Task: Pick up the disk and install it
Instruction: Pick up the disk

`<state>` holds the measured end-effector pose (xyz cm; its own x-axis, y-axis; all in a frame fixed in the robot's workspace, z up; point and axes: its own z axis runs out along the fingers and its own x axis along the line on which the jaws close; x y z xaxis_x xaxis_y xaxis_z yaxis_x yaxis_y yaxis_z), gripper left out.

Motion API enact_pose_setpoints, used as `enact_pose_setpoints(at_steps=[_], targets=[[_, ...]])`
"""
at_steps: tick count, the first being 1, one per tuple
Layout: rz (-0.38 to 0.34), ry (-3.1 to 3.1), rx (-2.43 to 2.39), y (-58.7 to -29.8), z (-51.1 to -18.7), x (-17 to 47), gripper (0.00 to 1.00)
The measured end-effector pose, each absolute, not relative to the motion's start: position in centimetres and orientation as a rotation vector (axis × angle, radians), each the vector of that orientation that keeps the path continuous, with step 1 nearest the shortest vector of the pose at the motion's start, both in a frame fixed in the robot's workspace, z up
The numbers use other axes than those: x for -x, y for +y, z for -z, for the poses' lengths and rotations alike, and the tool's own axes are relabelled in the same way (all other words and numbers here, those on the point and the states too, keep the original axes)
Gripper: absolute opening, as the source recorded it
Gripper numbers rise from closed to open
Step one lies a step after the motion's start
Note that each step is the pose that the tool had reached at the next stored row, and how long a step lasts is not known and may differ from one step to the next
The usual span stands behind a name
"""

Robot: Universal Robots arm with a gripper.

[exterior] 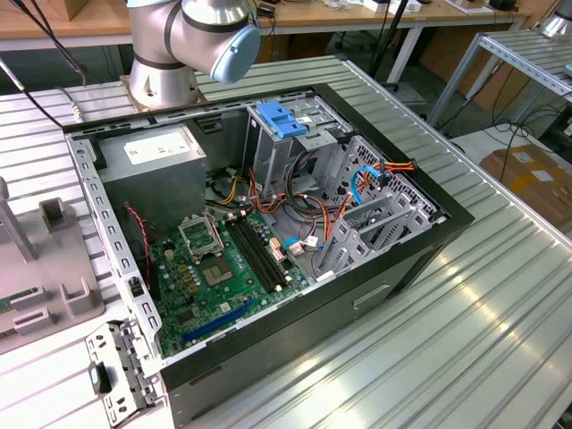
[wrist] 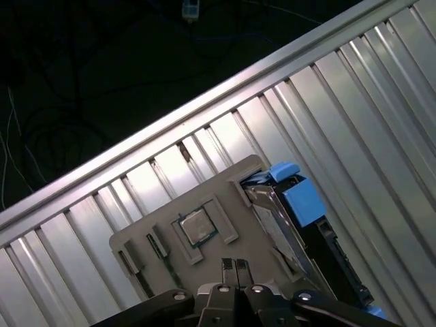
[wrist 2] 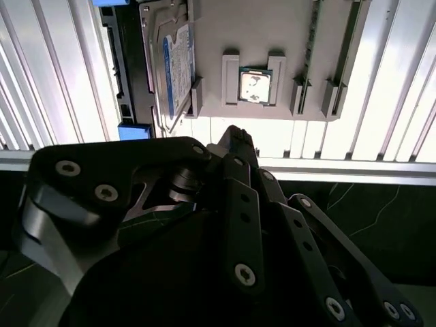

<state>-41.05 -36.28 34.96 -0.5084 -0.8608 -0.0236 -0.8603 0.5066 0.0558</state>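
In the first wrist view the pincer (wrist: 235, 267) is being shown with its two fingers pressed together, nothing being gripped between them. It is being held over a grey fixture plate (wrist: 211, 194). Just past the fingertips, a processor chip (wrist: 197, 227) is being cradled on that plate. Beside the chip, at the plate's edge, the disk (wrist: 278, 228) is being kept in its blue carrier rails (wrist: 303, 199), untouched. The plate is being carried by the ribbed metal desk (wrist: 354, 102). In the exterior view an open computer case (exterior: 295, 353) is being supported by the desk.
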Motion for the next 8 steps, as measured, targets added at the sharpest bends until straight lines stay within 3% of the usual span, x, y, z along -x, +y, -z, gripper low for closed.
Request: enact_pose_setpoints(at_steps=[8], targets=[[0.093,-2.623,-1.708,-36.27,-34.96,41.06,0.11]])
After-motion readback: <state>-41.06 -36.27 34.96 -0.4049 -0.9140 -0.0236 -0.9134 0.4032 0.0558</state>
